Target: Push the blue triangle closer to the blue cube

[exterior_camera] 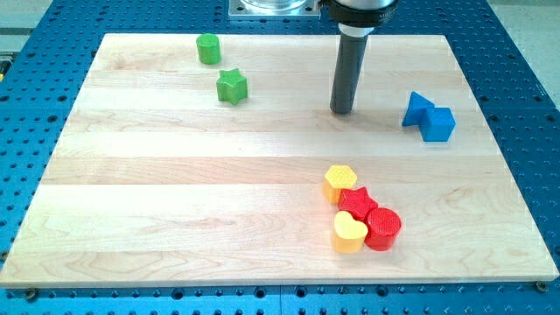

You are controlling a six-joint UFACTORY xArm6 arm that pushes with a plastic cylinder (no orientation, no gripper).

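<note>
The blue triangle [416, 108] lies at the view's right, touching the blue cube [438, 124] on the cube's upper left side. My tip [342, 110] rests on the board well to the left of the blue triangle, apart from it. The dark rod rises from the tip to the view's top edge.
A green cylinder [208, 48] and a green star [232, 86] sit at the view's upper left. A yellow hexagon [339, 184], a red star [358, 203], a yellow heart [349, 232] and a red cylinder [383, 228] cluster below my tip. The wooden board [175, 175] lies on a blue perforated table.
</note>
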